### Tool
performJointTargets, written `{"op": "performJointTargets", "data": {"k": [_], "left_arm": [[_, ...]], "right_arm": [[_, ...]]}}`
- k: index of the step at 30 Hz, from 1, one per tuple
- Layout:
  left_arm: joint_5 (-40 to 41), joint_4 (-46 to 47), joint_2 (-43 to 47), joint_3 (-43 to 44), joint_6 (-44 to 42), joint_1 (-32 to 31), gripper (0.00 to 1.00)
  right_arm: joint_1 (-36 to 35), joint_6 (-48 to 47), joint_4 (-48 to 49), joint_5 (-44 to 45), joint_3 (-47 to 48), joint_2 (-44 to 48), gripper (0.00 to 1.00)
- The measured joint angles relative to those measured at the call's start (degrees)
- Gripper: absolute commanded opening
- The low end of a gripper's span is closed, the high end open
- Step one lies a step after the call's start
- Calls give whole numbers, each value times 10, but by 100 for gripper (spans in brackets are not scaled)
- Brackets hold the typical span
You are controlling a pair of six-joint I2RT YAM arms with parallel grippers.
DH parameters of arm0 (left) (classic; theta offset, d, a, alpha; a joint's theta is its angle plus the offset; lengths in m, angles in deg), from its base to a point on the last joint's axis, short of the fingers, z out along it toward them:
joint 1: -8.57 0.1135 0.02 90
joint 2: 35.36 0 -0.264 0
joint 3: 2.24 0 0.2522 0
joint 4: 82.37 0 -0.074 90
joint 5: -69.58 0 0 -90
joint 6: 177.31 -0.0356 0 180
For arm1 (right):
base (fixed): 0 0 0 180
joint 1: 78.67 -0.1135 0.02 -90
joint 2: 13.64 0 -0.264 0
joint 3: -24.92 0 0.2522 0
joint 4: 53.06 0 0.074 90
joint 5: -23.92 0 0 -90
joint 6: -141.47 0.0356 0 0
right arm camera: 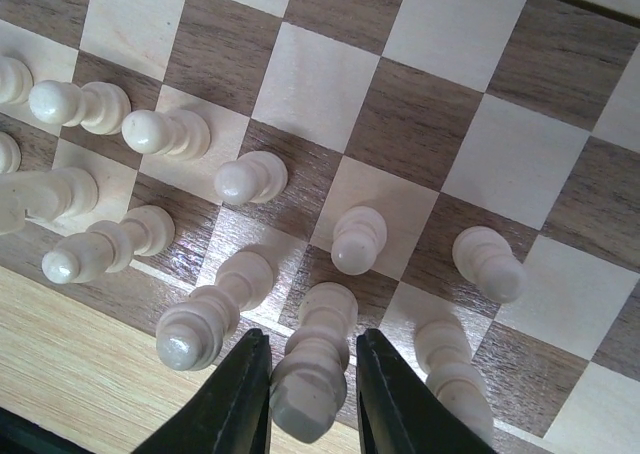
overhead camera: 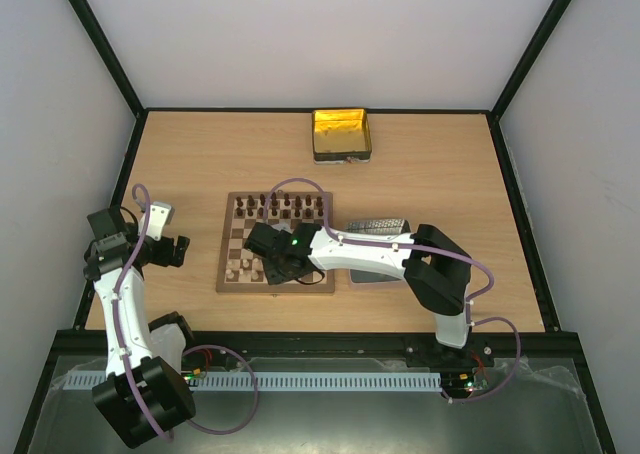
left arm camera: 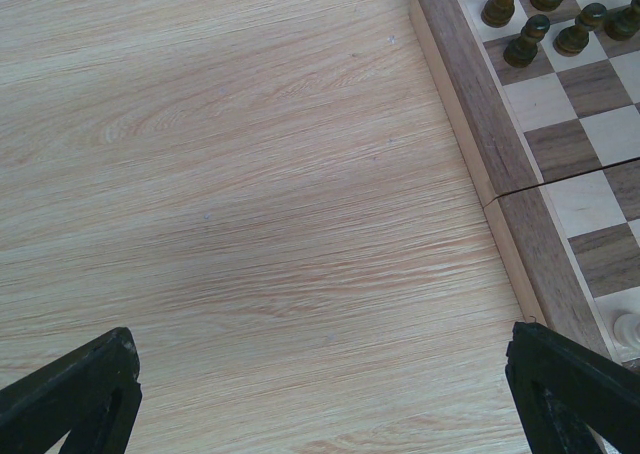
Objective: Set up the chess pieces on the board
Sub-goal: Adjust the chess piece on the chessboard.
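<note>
Top external view: a wooden table point(overhead camera: 180, 164) is carrying the board point(overhead camera: 238, 242), a checkered square lying at its centre. A gold tin point(overhead camera: 342, 134) is sitting well beyond the board, and a grey tray point(overhead camera: 378, 222) is lying just beside the board's right edge. The left gripper point(left arm camera: 320, 339) is hovering left of the board over bare wood, jaws standing wide apart and holding nothing. The right gripper point(right arm camera: 313, 342) is reaching over the board's near edge. Its fingers point(right arm camera: 240, 394) are closely flanking one cream piece point(right arm camera: 305, 394) standing in the near row; whether they are pressing it cannot be told. Dark pieces point(overhead camera: 280, 209) are filling the board's far rows, and cream pieces point(right arm camera: 250, 177) are standing along its near rows.
</note>
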Motion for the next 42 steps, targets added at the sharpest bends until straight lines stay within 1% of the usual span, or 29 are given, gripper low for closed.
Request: {"op": "performJointTargets", "data": {"k": [21,42], "left_arm": [[0,0,0,0,0,0,99],[0,0,0,0,0,0,99]], "right_arm": [[0,3,0,6,0,0,29],[0,8,-9,7,19,3,28]]}}
